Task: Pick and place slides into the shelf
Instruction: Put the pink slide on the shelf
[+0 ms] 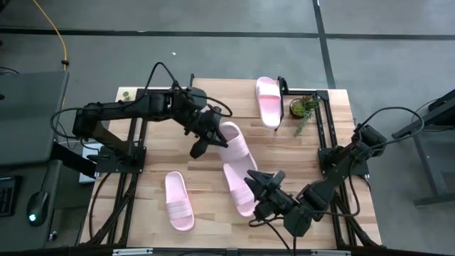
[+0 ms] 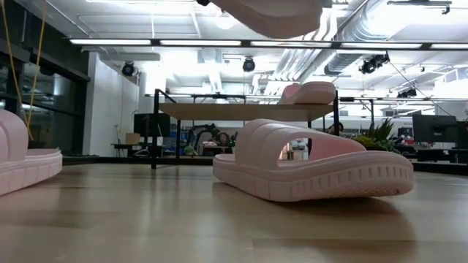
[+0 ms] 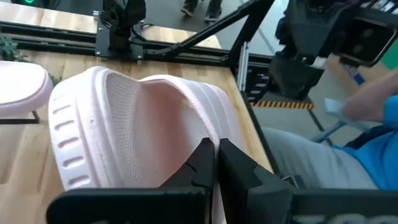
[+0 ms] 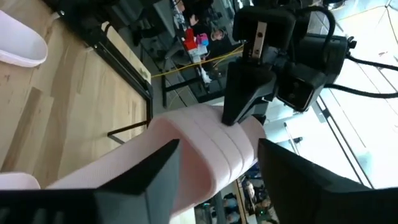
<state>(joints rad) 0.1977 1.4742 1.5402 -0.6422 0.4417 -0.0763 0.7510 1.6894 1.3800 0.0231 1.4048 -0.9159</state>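
The held slide (image 1: pixel 232 139) hangs above the table's middle, pinched by its edge in my left claw (image 1: pixel 201 144), whose fingers (image 3: pixel 205 163) are together on it. I judge this the handover step: slide 2 of 4 is about to pass to my right claw. The shelf stands at the table's 1 o'clock side and bears the shelf slide (image 2: pixel 311 93) at one end.

The next move calls for closing the right claw on the held slide. Then I open the left claw.

The third slide (image 1: pixel 239 186) lies just toward 6 o'clock of the held one. My right claw (image 1: pixel 260 186) is up at the held slide, fingers (image 4: pixel 155 168) apart on either side of its strap. Whether they touch it, I cannot tell. The fourth slide (image 1: pixel 179 202) rests alone at 7 o'clock, well apart from both arms.

Only the low view shows that the held slide is clear of the table, floating at the top edge, and that the shelf slide sits up on the plank. From above both look flat on the wood. Both wrist views show my pinch itself, and only the left one shows a person (image 3: pixel 373 124) in blue sitting beyond the table's edge.
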